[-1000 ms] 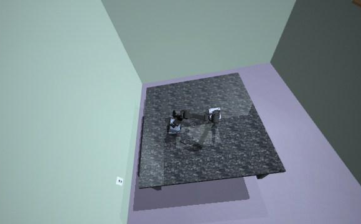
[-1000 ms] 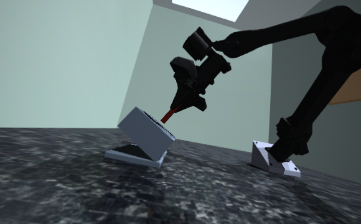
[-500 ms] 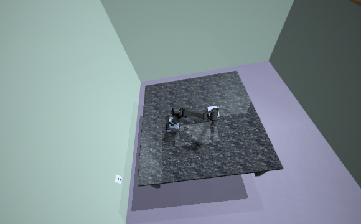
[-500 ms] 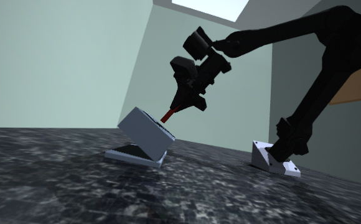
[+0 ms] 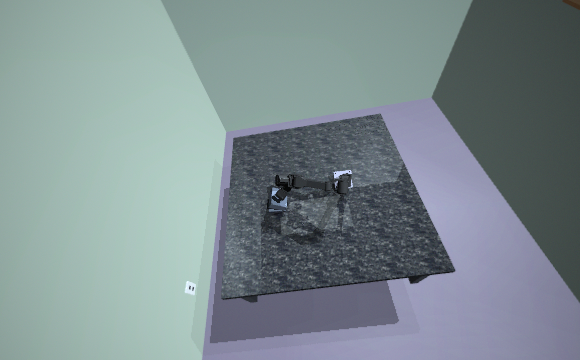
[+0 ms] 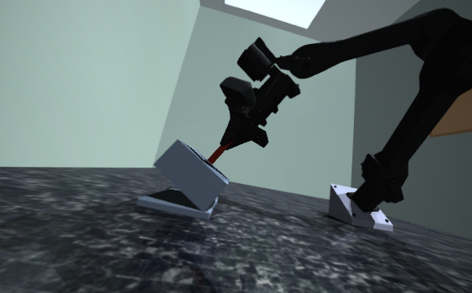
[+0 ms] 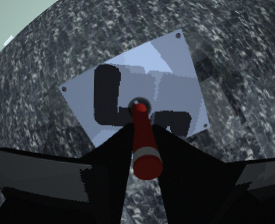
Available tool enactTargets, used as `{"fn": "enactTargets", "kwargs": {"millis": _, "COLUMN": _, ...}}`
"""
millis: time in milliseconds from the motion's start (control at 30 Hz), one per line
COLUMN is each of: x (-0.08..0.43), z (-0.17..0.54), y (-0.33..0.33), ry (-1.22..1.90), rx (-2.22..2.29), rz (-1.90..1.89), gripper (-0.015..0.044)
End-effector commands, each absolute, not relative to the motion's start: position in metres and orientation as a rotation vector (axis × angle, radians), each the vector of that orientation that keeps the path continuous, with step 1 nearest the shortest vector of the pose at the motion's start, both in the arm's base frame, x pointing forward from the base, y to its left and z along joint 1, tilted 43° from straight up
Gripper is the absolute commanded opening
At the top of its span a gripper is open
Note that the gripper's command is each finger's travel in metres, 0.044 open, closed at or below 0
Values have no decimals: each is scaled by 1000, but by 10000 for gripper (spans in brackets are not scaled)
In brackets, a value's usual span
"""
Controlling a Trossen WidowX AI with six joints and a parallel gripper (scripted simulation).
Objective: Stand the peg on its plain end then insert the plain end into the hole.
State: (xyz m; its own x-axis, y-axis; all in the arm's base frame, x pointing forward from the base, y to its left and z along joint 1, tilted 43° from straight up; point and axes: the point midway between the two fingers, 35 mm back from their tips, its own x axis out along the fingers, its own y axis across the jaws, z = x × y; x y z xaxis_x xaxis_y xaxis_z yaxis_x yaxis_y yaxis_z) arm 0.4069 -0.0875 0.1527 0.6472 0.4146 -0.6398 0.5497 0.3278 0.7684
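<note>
A bright white ceiling panel (image 6: 277,10) glows at the upper edge of the exterior view, where the black jointed robot arm (image 6: 366,45) is nearly a silhouette. Hard-edged shadows cross the pale blue-grey sloped panel (image 7: 138,65) in the wrist view, whose borders curve. From above, the scene is dim and small details blur.

red peg (image 6: 218,153) (image 7: 143,131), white band (image 7: 146,152), speckled dark table (image 5: 310,145) (image 6: 98,252) (image 7: 248,65)
</note>
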Motion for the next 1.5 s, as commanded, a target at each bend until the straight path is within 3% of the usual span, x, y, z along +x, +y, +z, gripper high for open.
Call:
{"fn": "enactTargets", "kwargs": {"millis": 0, "x": 409, "z": 150, "y": -87, "ry": 929, "rx": 1289, "rz": -112, "gripper": 0}}
{"fn": "enactTargets", "kwargs": {"millis": 1467, "x": 425, "z": 134, "y": -77, "ry": 928, "rx": 1290, "rz": -111, "gripper": 0}}
